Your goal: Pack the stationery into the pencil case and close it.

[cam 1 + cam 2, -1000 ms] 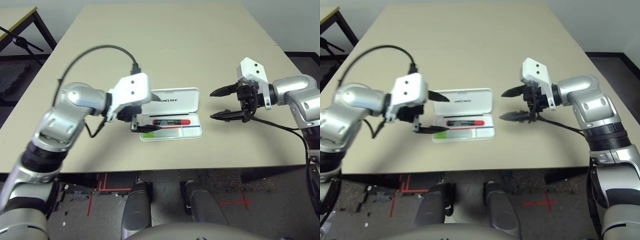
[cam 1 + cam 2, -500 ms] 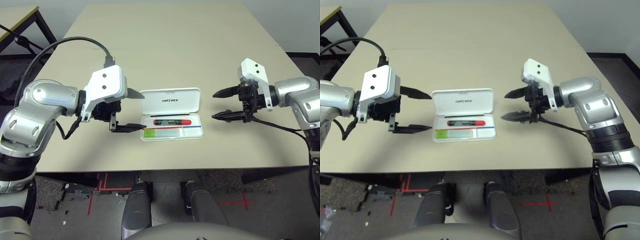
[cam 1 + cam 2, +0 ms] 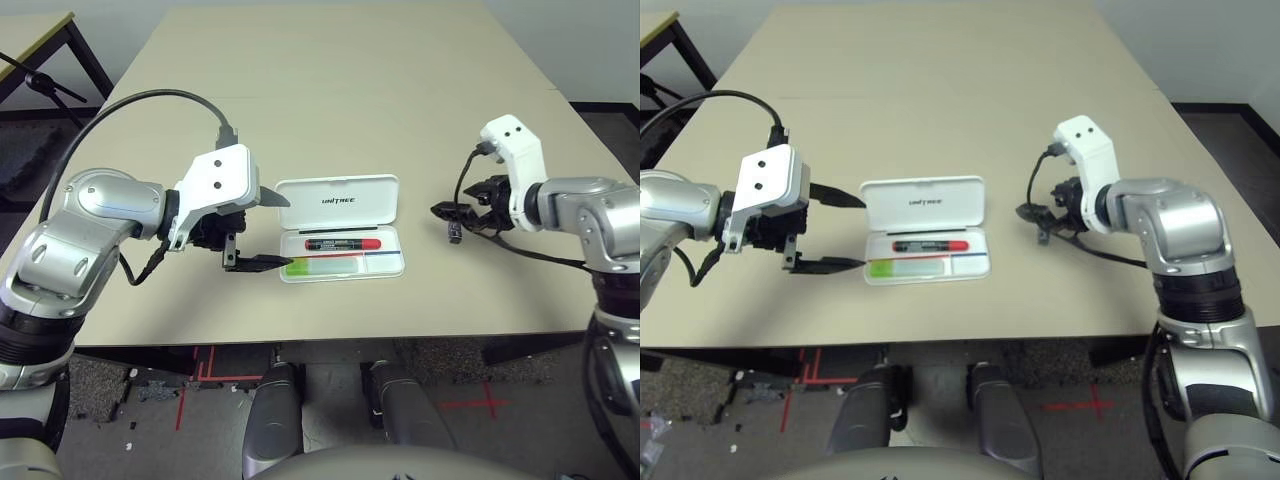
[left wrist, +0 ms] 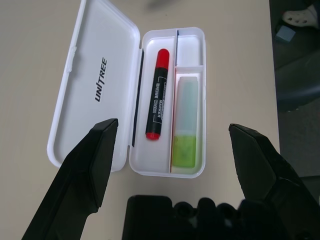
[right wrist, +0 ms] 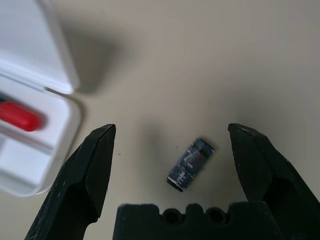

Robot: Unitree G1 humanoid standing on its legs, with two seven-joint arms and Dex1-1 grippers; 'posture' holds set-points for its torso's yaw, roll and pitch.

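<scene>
With jaws spread wide around the tiny dark piece (image 5: 190, 164) at lower centre, right gripper (image 5: 172, 170) risked flicking it away on closing off-centre.

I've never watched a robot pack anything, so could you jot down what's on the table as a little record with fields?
case: white case, lid open and lying flat on the table
in the case: red marker and green highlighter, side by side in separate compartments
outside the case: small dark piece lying on the table
left gripper: jaws open, beside the case, holding nothing
right gripper: jaws open, one on each side of the dark piece, not touching it
</scene>
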